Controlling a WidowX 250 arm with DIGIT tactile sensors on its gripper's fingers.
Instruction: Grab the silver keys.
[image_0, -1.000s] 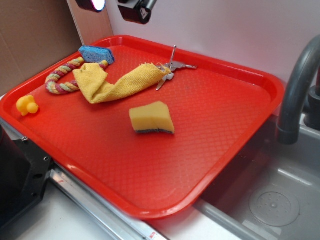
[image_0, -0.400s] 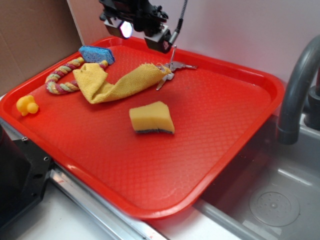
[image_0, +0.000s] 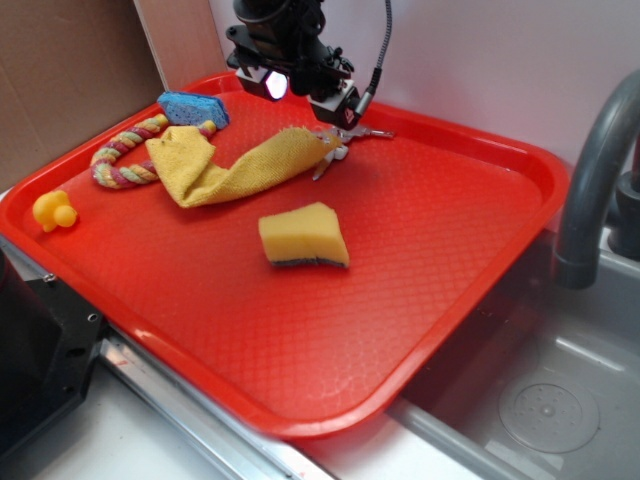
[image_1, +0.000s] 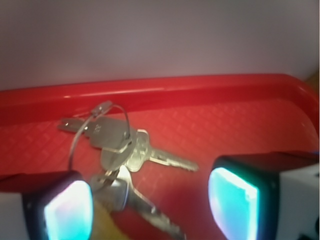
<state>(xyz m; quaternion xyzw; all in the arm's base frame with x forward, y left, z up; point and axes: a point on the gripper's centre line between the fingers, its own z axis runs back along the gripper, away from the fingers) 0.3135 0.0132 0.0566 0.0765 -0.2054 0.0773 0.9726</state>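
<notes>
The silver keys (image_0: 344, 139) lie on a ring near the far rim of the red tray (image_0: 430, 230), touching the tip of a yellow cloth (image_0: 235, 165). My gripper (image_0: 305, 95) hangs open just above them. In the wrist view the silver keys (image_1: 122, 152) fan out on the tray floor, partly between my two glowing pads (image_1: 67, 210), with the gripper (image_1: 150, 205) wide apart and holding nothing.
A yellow sponge (image_0: 303, 237) sits mid-tray. A blue sponge (image_0: 192, 106), a braided rope toy (image_0: 125, 152) and a yellow rubber duck (image_0: 54, 211) lie at the left. The tray's raised back rim (image_1: 150, 92) runs just behind the keys. A sink and grey faucet (image_0: 595, 180) stand at the right.
The gripper has come down from the top edge of the view to just above the keys and drifted slightly right. Keys, cloth and sponge have not moved.
</notes>
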